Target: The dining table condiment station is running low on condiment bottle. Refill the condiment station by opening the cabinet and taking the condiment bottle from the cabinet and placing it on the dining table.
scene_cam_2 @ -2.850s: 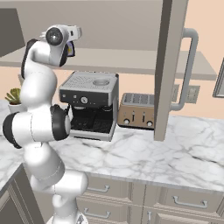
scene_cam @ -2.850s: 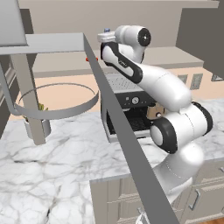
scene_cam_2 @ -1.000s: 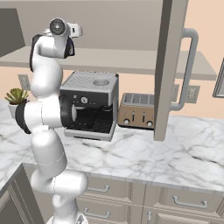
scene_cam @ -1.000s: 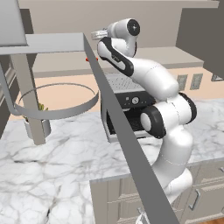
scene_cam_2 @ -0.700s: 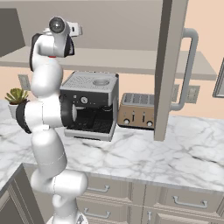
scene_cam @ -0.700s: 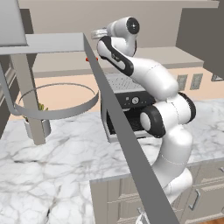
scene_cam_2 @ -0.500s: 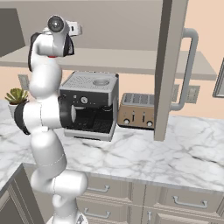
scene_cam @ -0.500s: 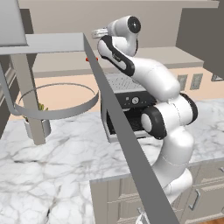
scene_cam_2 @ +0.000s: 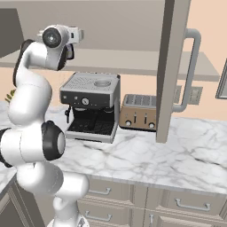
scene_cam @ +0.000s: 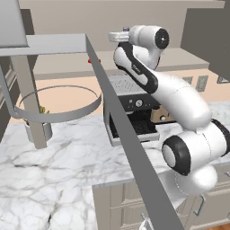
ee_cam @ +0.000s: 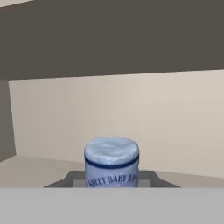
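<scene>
The condiment bottle (ee_cam: 111, 159) fills the low middle of the hand view, showing its bluish-white cap, a dark band and the top of a printed label. My gripper (ee_cam: 111, 180) is shut on the condiment bottle, with a dark fingertip (ee_cam: 65, 180) at each side of it. The cabinet's beige back wall (ee_cam: 131, 113) stands behind the bottle. From the left base view the gripper (scene_cam: 117, 36) is high up at the cabinet shelf (scene_cam: 67, 67); from the right it (scene_cam_2: 79, 34) sits above the shelf (scene_cam_2: 133, 62). The cabinet's right door (scene_cam_2: 170, 66) stands open. The dining table is out of view.
An espresso machine (scene_cam_2: 91, 104) and a toaster (scene_cam_2: 139, 111) stand on the marble counter (scene_cam_2: 146, 155) under the cabinet. A grey frame runs diagonally close to the camera. A small red thing (scene_cam: 94, 59) lies on the shelf. A potted plant (scene_cam: 36, 128) stands at the left.
The hand has shifted a little to the right in the left base view, away from the shelf's depth, with its grip unchanged. The doors and counter things stay put.
</scene>
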